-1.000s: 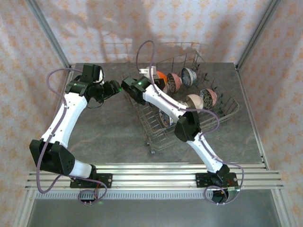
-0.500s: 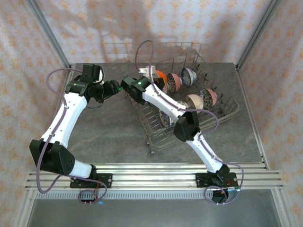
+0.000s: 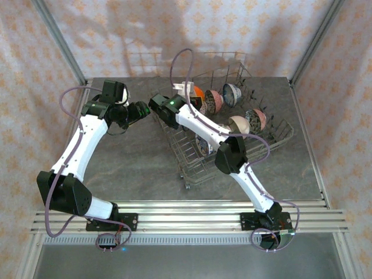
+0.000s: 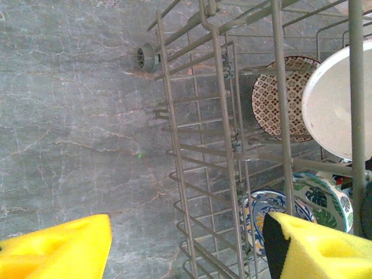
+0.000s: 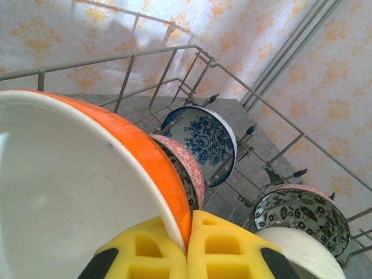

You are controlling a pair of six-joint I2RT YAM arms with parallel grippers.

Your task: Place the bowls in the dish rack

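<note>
The right gripper (image 5: pixel 187 239) is closed, its yellow foam pads pinching the rim of the bright orange round ceramic bowl (image 5: pixel 139 150), which is held at the far end of the large grey wire dish rack (image 3: pixel 195 165). Just beside this bowl, a pinkish-red patterned bowl (image 5: pixel 190 168) and a blue floral bowl (image 5: pixel 203 139) stand on edge. The left gripper (image 4: pixel 186 247) is partly open and holds nothing; it is over the grey stone-pattern table (image 4: pixel 75 116), beside the rack.
</note>
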